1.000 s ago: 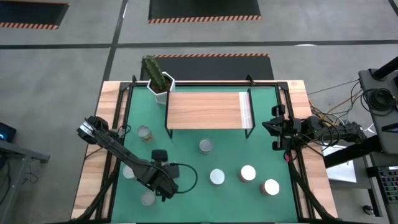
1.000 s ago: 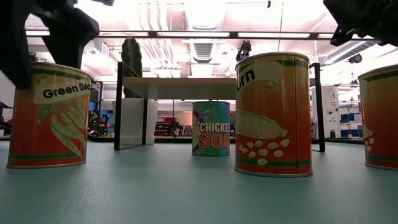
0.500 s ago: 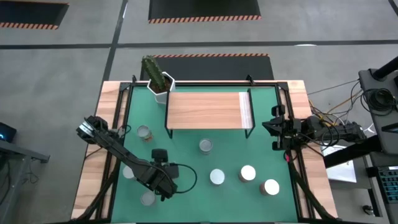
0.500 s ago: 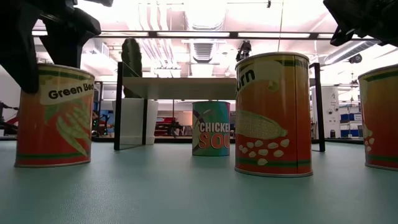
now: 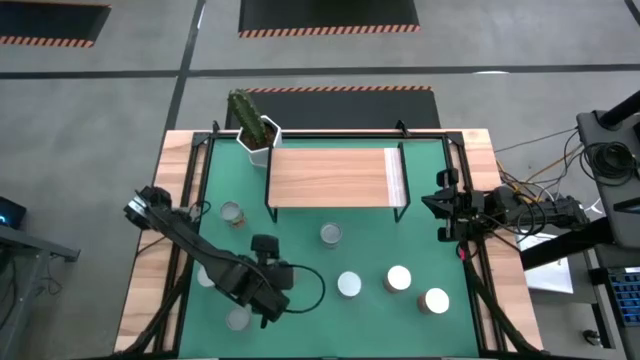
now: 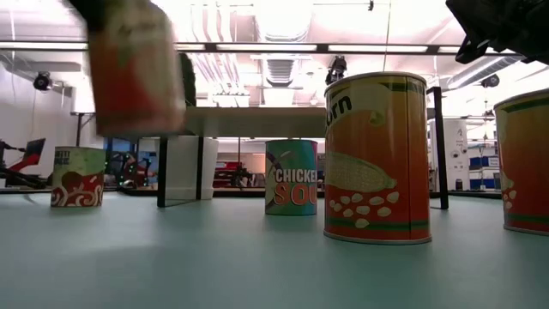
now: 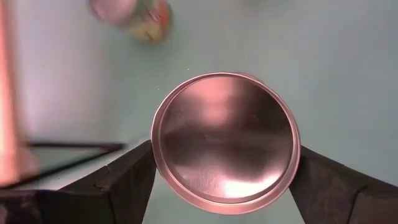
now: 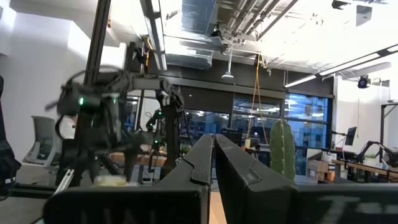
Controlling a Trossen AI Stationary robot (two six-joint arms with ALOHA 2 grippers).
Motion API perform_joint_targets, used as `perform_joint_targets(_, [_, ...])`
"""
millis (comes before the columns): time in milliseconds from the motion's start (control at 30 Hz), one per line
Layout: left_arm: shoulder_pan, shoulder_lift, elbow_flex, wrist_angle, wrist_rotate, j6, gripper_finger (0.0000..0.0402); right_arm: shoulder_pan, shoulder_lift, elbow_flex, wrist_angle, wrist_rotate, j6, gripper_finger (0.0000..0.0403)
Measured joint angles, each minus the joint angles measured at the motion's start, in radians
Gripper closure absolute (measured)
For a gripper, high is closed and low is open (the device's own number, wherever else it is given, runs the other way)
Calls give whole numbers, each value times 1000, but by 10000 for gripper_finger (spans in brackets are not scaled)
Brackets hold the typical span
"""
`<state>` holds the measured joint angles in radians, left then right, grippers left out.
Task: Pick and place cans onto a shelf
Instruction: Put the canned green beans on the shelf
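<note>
Overhead, green mat [image 5: 300,240], wood table [image 5: 145,290], grey floor [image 5: 100,90].

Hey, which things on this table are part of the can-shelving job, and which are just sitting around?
Part of the job:
- can held in the left end effector, lifted off the mat
- other cans, such as the corn can and soup can
- shelf

Just there:
- cactus pot
- green mat

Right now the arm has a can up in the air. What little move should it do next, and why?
Probably carry it toward the shelf. The left gripper has its fingers clamped on the green bean can, which is already off the green mat, and the shelf's wooden top looks bare. The right gripper waits shut at the table's edge.
</note>
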<state>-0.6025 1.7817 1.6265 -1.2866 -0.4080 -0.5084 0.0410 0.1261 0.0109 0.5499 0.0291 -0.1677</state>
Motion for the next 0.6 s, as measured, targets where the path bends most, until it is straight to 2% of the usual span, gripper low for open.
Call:
perform_joint_targets(300, [81,0,255,-106,-182,176,109,0,0,0,0,0,-6,394])
perform_joint_targets(600, [237,1,358,-223,-204,365,109,0,0,0,0,0,-8,394])
